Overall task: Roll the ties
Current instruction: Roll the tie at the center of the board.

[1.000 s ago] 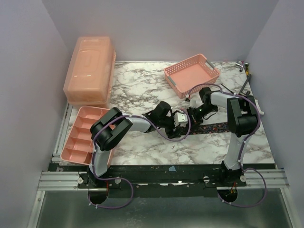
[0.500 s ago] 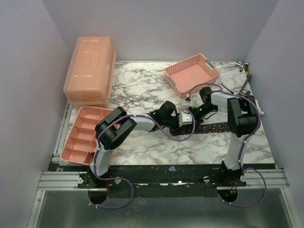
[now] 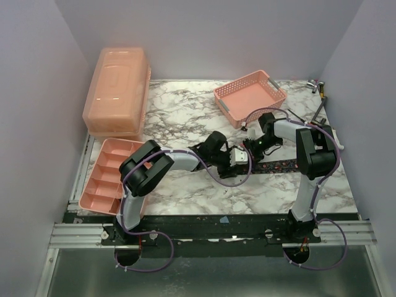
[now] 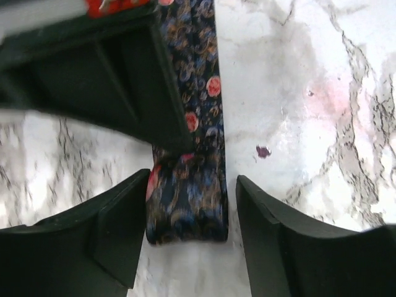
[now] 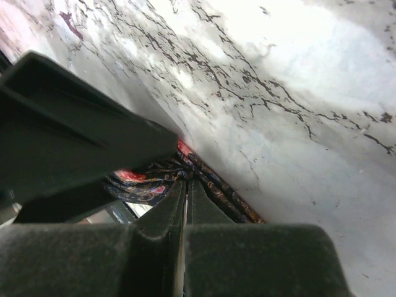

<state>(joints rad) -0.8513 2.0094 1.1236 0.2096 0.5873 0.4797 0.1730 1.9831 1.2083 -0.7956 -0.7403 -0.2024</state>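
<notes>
Mid-table, R of centre: 1 dark dotted fabric necktie (image 4: 185, 210), flat strip; open marble tabletop (image 3: 179, 111) nearside & far-L. L pincer (image 4: 193, 179) apart, straddling tie's folded end. R pincer (image 5: 185, 192) pressed together, tips on tie. Vs 1 s ago: L pincer nudged rightward. Also 1 pink mesh basket (image 3: 250, 98), 1 peach lidded box (image 3: 116, 90), 1 pink divided tray (image 3: 108, 176).

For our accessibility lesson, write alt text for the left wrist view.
The left gripper, open, straddles the folded end of a dark patterned tie on the marble table; the tip of the right gripper overlaps the tie just beyond.
</notes>
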